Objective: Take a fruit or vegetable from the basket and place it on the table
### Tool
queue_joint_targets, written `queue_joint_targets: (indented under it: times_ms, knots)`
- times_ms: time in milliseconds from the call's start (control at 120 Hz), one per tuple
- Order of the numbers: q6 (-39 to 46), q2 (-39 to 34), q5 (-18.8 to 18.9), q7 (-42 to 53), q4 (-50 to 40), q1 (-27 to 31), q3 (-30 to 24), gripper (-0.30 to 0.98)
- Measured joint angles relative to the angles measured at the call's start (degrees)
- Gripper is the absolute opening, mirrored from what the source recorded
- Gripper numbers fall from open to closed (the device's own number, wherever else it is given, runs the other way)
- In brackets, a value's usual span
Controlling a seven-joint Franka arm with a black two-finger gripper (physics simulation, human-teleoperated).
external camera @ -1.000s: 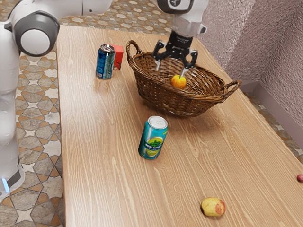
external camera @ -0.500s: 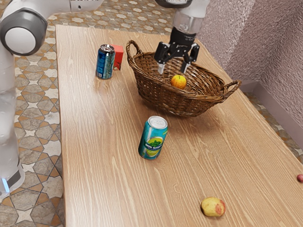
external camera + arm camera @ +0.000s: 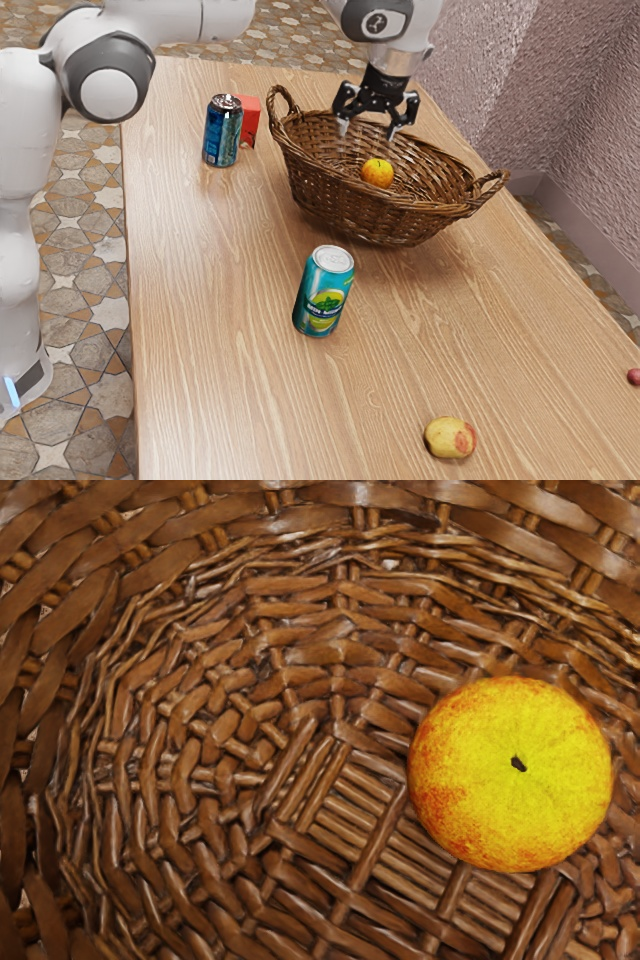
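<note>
The wooden table (image 3: 215, 350) spreads beneath everything, and the white arm (image 3: 205, 20) comes in from the exterior view's upper left, reaching over the wicker basket (image 3: 345, 197). Inside that basket is the fruit to be picked, with the black gripper (image 3: 367, 130) above it, its two fingers spread apart and grasping nothing.

Toward the exterior view's left of the basket stands a dark blue can (image 3: 221, 137), upright, near one of the basket's looped handles. A teal can (image 3: 323, 297) also stands upright, on the near side of the basket, apart from it. A red box (image 3: 251, 118), partly hidden by the dark blue can, sits between that can and the basket's handle.

The yellow apple (image 3: 377, 175), blushed orange-red, rests low in the basket. It is nearly round, so no long axis can be told; its stem end points up, and the wrist view looks onto the short dark stem.

Well apart from the basket, on its near side, lies a yellow fruit with a red patch (image 3: 448, 438). A small red round thing (image 3: 635, 377) lies well apart from the basket toward the exterior view's right.
</note>
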Motion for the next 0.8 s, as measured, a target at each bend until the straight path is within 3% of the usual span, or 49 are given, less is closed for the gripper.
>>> queue_joint_targets:
  times_ms: [400, 800]
  knots:
    - [10.9, 5.9, 1.3, 19.9, 1.4, 1.1, -0.1, 0.69]
    - [18.2, 10.1, 0.9, 31.7, 0.7, 3.2, 0.5, 0.69]
